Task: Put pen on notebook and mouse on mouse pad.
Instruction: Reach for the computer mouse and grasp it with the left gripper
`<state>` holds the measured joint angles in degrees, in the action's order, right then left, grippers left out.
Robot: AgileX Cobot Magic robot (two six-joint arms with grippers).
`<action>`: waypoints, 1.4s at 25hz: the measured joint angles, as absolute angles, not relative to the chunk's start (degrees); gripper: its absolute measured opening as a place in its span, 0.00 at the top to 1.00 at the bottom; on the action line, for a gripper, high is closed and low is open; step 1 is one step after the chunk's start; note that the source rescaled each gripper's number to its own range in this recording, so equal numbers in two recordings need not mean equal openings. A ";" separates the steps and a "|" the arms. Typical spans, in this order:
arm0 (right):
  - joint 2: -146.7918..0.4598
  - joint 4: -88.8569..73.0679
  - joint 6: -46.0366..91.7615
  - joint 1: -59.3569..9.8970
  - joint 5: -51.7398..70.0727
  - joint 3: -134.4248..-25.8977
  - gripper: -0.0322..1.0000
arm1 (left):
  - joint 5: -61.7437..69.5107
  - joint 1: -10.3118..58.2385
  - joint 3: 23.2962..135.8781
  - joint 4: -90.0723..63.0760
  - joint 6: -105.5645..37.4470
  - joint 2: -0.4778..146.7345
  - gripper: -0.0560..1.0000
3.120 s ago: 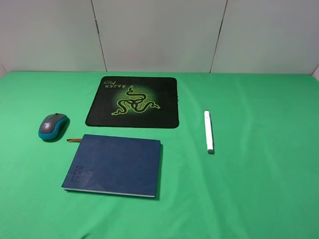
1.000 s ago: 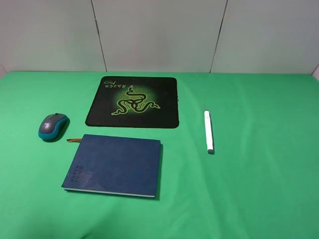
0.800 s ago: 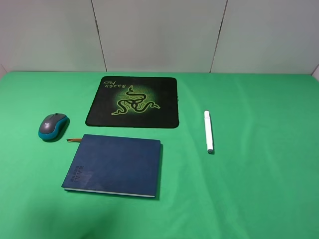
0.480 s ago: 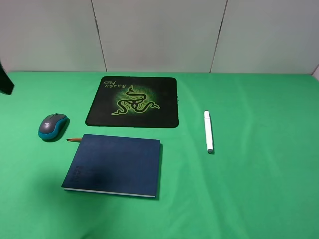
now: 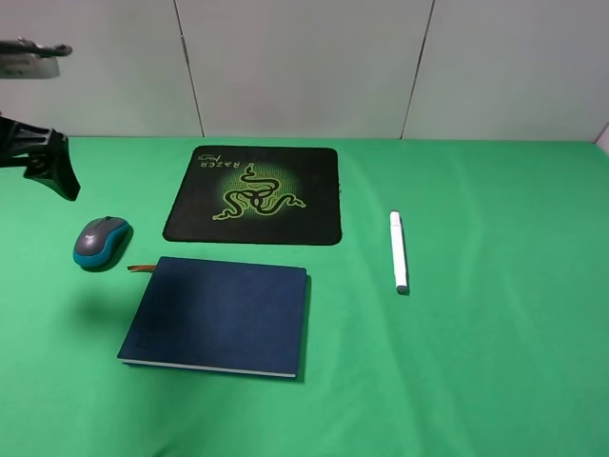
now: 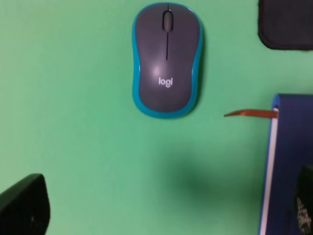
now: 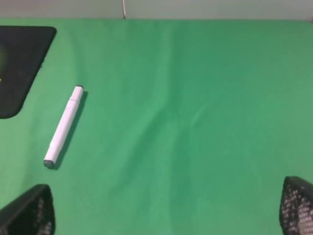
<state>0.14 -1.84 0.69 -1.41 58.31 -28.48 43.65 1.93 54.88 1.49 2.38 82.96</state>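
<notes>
The mouse [image 5: 100, 240], dark grey on top with teal sides, rests on the green cloth left of the notebook [image 5: 217, 316]. My left gripper [image 6: 164, 208] hangs open above the cloth just short of the mouse [image 6: 167, 58], nothing between its fingers [image 6: 24, 208]. The left arm [image 5: 46, 157] shows at the far left edge of the exterior view. A white pen [image 5: 398, 250] lies to the right of the black mouse pad [image 5: 255, 194]. My right gripper [image 7: 161, 210] is open above bare cloth, apart from the pen [image 7: 63, 126]; it is out of the exterior view.
A brown ribbon bookmark [image 6: 250, 113] sticks out of the notebook's edge [image 6: 288, 161] toward the mouse. The mouse pad's corner [image 6: 286, 24] lies beyond it. Green cloth [image 5: 495, 362] covers the table; a white panelled wall [image 5: 304, 67] stands behind.
The left arm has come into the exterior view at the upper left and moved rightward toward the mouse, its shadow falling over the cloth and notebook. Mouse, pen, notebook and pad have not moved.
</notes>
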 joint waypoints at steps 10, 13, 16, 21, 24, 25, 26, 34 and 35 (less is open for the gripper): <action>0.14 -1.84 0.69 -1.41 58.31 -28.48 0.00 | 36.27 1.56 54.92 1.49 3.55 94.01 0.00; 0.14 -1.84 0.69 -1.41 58.32 -28.48 0.00 | 34.05 1.56 54.92 1.49 3.54 96.77 0.00; 0.14 -1.84 0.69 -1.41 58.32 -28.48 0.00 | 31.45 1.56 54.92 1.49 3.56 99.73 0.00; 0.14 -1.84 0.69 -1.41 58.32 -28.48 0.00 | 27.61 1.56 54.92 1.49 3.61 103.90 0.00; 0.14 -1.84 0.69 -1.41 58.32 -28.48 0.00 | 25.50 1.56 54.92 1.49 3.62 106.21 0.00; 0.14 -1.84 0.69 -1.41 58.32 -28.48 0.00 | 24.96 1.56 54.92 1.49 3.74 106.89 0.00; 0.14 -1.84 0.69 -1.41 58.32 -28.48 0.00 | 24.33 1.56 54.92 1.49 3.74 107.53 0.00; 0.14 -1.84 0.69 -1.41 58.32 -28.48 0.00 | 22.08 1.56 55.42 1.49 3.75 110.87 0.00; 0.14 -1.84 0.69 -1.41 58.32 -28.48 0.00 | 21.82 1.56 55.42 1.55 3.75 110.99 0.00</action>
